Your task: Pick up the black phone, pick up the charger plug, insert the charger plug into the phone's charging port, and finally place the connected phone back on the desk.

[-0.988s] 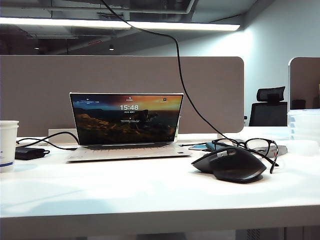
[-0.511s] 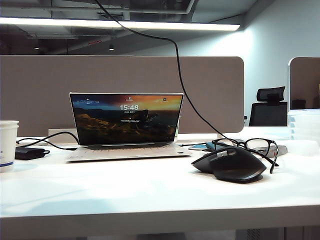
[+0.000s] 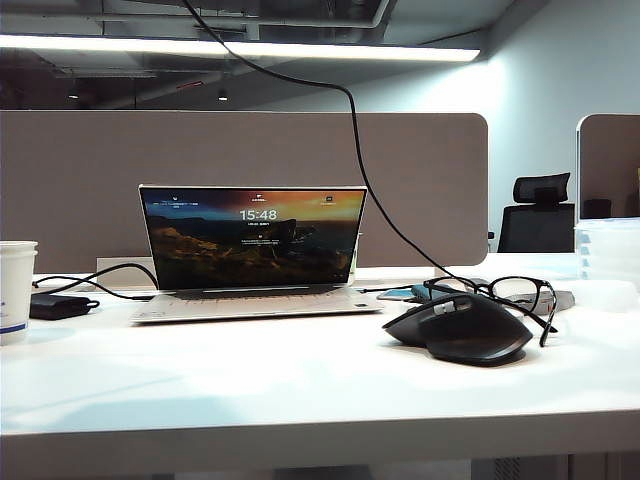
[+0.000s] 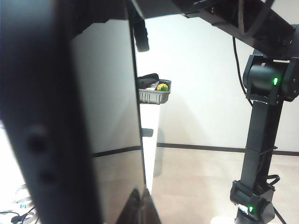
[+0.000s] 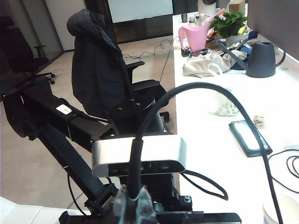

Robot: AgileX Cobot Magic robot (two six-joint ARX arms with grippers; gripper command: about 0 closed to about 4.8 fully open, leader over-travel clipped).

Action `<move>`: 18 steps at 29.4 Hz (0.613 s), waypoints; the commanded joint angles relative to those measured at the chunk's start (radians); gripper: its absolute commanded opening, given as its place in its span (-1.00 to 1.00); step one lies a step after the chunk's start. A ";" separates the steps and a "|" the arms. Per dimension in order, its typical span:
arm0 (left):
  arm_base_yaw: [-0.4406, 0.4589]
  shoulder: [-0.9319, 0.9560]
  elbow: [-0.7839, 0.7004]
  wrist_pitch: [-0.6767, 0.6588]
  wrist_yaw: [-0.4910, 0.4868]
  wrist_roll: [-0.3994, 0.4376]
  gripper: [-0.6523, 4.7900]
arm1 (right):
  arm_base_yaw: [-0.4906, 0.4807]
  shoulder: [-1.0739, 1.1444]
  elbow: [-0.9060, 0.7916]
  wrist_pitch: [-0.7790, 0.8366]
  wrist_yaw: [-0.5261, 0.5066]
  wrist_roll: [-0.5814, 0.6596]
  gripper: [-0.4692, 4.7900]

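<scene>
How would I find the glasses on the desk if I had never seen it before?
Start at the open laptop on the white desk and look to its right, to the humped black mouse. The glasses sit just behind it: thin black frames with clear lenses, unlike the solid mouse.

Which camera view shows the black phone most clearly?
The left wrist view: the black phone fills much of it, close up, in the left end effector's grip. The exterior and right wrist views do not show it; the right end effector grips the charger cable.
</scene>
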 commanded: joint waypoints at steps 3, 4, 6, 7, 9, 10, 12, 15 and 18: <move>0.000 -0.006 0.010 0.044 -0.005 -0.002 -0.78 | -0.009 -0.006 0.004 -0.012 -0.006 -0.007 -0.83; 0.000 -0.006 0.010 0.044 -0.005 -0.002 -0.78 | -0.009 -0.006 0.004 -0.013 -0.006 -0.007 -0.83; 0.000 -0.006 0.010 0.044 -0.008 -0.001 -0.78 | -0.009 -0.006 0.004 -0.015 -0.006 -0.010 -0.83; 0.000 -0.006 0.010 0.044 -0.021 -0.002 -0.78 | -0.009 -0.006 0.004 -0.016 -0.006 -0.012 -0.83; 0.000 -0.006 0.010 0.050 -0.040 -0.002 -0.78 | -0.009 -0.006 0.004 -0.016 -0.005 -0.021 -0.83; 0.000 -0.006 0.010 0.054 -0.043 -0.002 -0.78 | -0.009 -0.006 0.004 -0.016 -0.005 -0.034 -0.83; 0.000 -0.006 0.010 0.074 -0.052 -0.002 -0.78 | -0.009 -0.006 0.004 -0.016 -0.005 -0.050 -0.83; 0.000 -0.006 0.010 0.098 -0.074 -0.002 -0.78 | -0.005 -0.006 0.004 -0.016 -0.005 -0.059 -0.83; 0.000 -0.006 0.010 0.111 -0.077 -0.002 -0.78 | -0.005 -0.006 0.004 -0.016 -0.005 -0.062 -0.83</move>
